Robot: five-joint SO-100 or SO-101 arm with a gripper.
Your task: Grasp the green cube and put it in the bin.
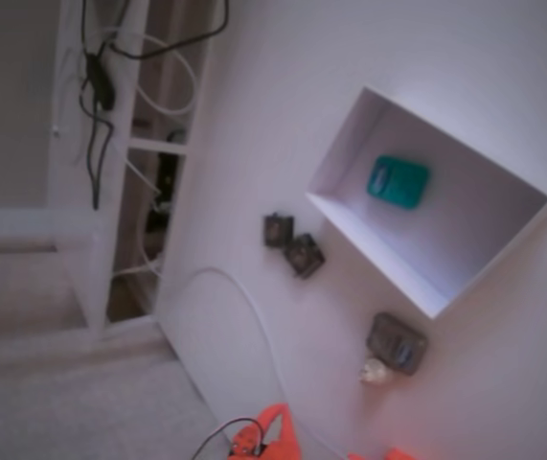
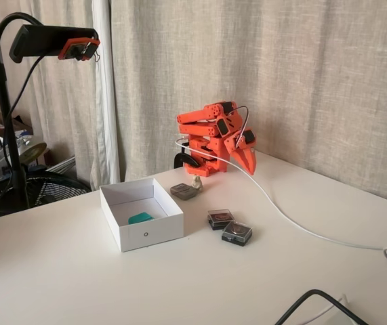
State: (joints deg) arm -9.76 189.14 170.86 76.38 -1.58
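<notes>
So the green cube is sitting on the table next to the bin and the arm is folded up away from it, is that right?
Not quite. The green cube lies inside the bin, not beside it; both fixed views show it on the bin's floor. The rest holds: the arm is folded up away from it, its end effector holding nothing.

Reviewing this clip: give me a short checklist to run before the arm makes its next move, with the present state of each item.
1. Green cube lies inside the bin: ok, seen in both fixed views.
2. Gripper holds nothing: ok, nothing shows at its fingertips.
3. Gripper is clear of the bin: ok, the folded arm sits behind it, apart.
4. Jaw opening: cannot tell, the fingers are small in view.
5. White cable is free of the arm: cannot tell, it runs to the base.
6. Two small dark cases sit outside the bin: ok, apart from its wall.
</notes>
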